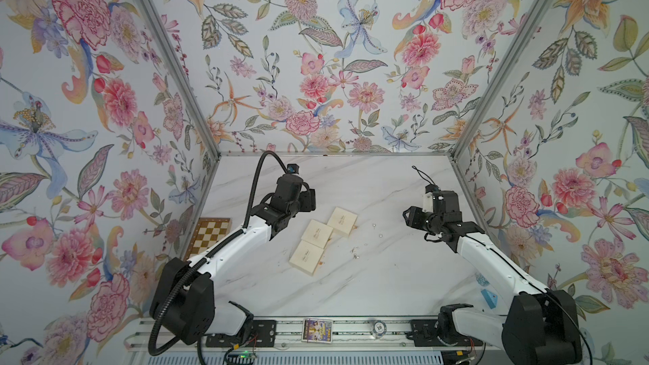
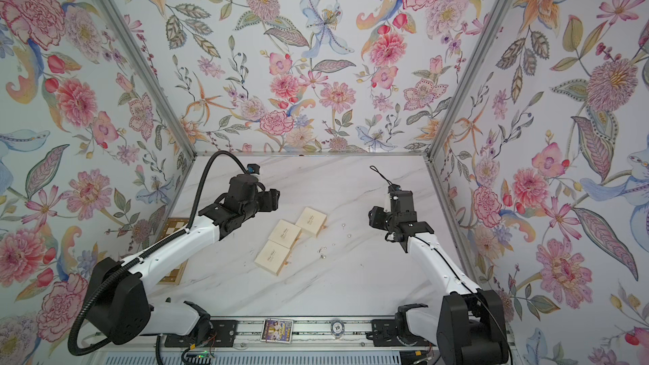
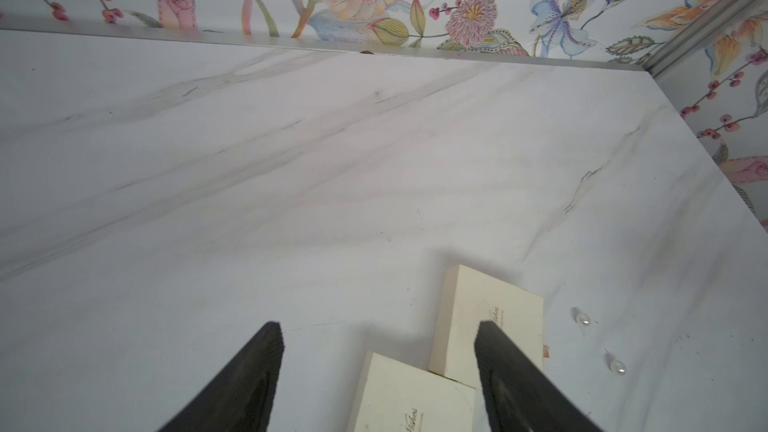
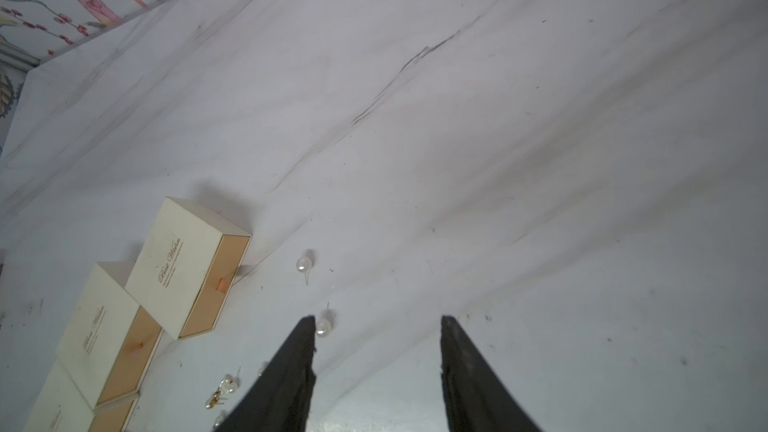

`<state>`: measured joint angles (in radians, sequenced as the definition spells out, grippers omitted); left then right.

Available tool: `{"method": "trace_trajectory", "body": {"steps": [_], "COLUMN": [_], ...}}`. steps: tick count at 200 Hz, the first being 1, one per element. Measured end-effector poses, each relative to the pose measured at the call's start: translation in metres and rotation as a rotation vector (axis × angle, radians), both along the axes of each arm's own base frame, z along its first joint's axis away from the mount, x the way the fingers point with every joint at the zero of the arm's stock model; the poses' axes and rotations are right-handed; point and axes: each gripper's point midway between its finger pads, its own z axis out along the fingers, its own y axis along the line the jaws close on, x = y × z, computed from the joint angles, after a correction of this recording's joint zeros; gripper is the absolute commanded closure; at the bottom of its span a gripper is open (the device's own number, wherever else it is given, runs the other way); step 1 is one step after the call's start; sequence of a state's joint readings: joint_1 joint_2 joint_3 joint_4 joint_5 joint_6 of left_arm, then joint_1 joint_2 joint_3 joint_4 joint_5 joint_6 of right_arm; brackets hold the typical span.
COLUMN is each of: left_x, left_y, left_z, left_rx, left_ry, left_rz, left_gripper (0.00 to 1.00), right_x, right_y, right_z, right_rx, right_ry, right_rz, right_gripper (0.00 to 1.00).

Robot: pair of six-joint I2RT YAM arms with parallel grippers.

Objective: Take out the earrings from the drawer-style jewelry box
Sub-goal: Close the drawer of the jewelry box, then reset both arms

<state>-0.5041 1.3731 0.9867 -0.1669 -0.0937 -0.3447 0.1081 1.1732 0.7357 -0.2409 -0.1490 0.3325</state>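
Three cream drawer-style jewelry boxes (image 1: pixel 342 221) (image 1: pixel 316 234) (image 1: pixel 306 258) lie in a diagonal row mid-table. Their peach drawer fronts (image 4: pixel 208 284) sit pushed in. Several tiny pearl-like earrings (image 1: pixel 380 235) (image 1: pixel 355 253) lie loose on the marble to the right of the boxes, and they show in the right wrist view (image 4: pixel 304 263) (image 4: pixel 227 384). My left gripper (image 1: pixel 310 200) (image 3: pixel 378 326) hovers open and empty just behind the boxes. My right gripper (image 1: pixel 408 215) (image 4: pixel 378 320) is open and empty, with one earring (image 4: pixel 323 328) beside a fingertip.
A wooden chessboard (image 1: pixel 210 237) lies flat by the left wall under my left arm. A card (image 1: pixel 317 330) and a poker chip (image 1: pixel 379 327) rest on the front rail. A blue item (image 1: pixel 489 298) lies near the right arm's base. Floral walls close three sides.
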Motion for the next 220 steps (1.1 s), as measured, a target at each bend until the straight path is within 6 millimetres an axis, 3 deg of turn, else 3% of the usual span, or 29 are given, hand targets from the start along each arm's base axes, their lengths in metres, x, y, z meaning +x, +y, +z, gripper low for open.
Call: {"method": "trace_trajectory", "body": {"steps": [51, 66, 96, 142, 147, 181, 220], "left_x": [-0.027, -0.035, -0.048, -0.055, -0.055, -0.055, -0.057], "left_y": [0.065, 0.079, 0.103, 0.128, 0.13, 0.145, 0.174], "left_z": [-0.022, -0.024, -0.021, -0.02, -0.02, -0.029, -0.046], "left_rx": [0.15, 0.184, 0.245, 0.317, 0.326, 0.385, 0.391], "left_ry": [-0.012, -0.035, -0.135, -0.234, -0.24, -0.27, -0.28], "left_rz": [0.131, 0.158, 0.205, 0.269, 0.275, 0.305, 0.384], "left_gripper": [0.1, 0.01, 0.01, 0.01, 0.01, 0.01, 0.01], "right_x": [-0.004, -0.005, -0.005, -0.006, -0.005, 0.012, 0.034], "right_y": [-0.079, -0.098, -0.12, -0.134, -0.135, -0.139, -0.1], "right_z": [0.018, 0.015, 0.0, -0.045, -0.048, -0.047, -0.057], "right_rx": [-0.043, -0.059, -0.126, -0.205, -0.21, -0.224, -0.292], "right_ry": [-0.131, -0.155, -0.224, -0.309, -0.316, -0.401, -0.445], "right_rz": [-0.208, -0.27, -0.341, -0.391, -0.394, -0.406, -0.275], "right_gripper": [0.25, 0.21, 0.12, 0.08, 0.04, 0.01, 0.01]}}
